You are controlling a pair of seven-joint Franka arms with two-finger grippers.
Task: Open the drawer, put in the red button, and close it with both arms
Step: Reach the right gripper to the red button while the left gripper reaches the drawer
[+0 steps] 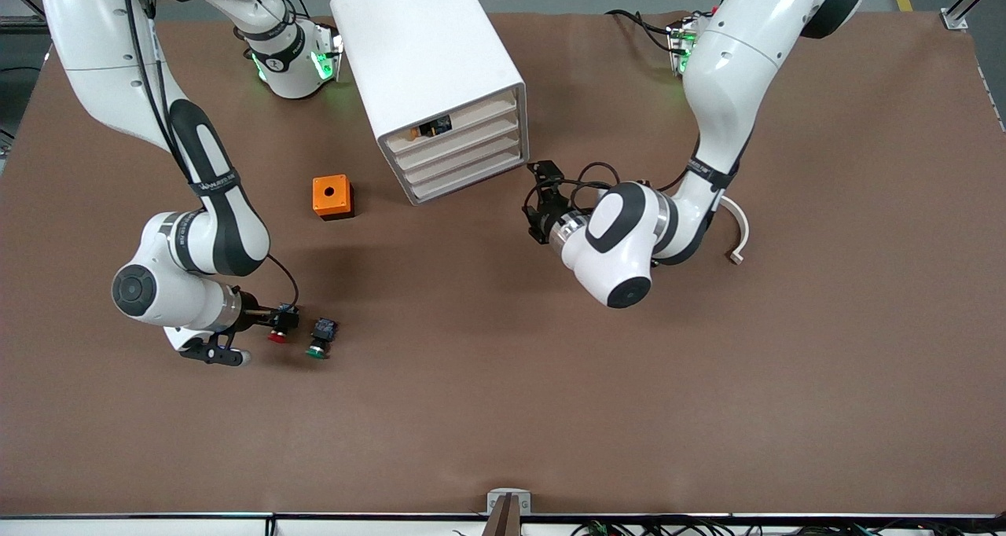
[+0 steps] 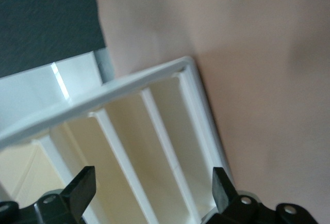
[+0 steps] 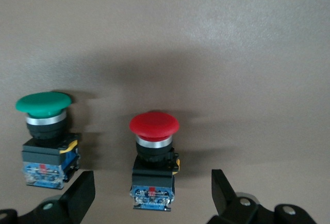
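Closest to the front camera, toward the right arm's end of the table, the red button lies on its side on the brown table, right in the gap of the right gripper. Its jaws are spread wide, one on each side of the button and neither touching it. The button has a smooth round mushroom cap, a silver collar and a blocky black body with a blue base. Just beside it sits the green button, same shape, outside the jaws.

Farther from the camera there's the orange box, a little cube with a round hole on top. Then the white cabinet, boxy smooth plastic, with the drawer pushed in, second from the top. The left gripper is at the cabinet's front corner, jaws wide, gripping nothing, with the cream ribbed drawer fronts right in front of it.
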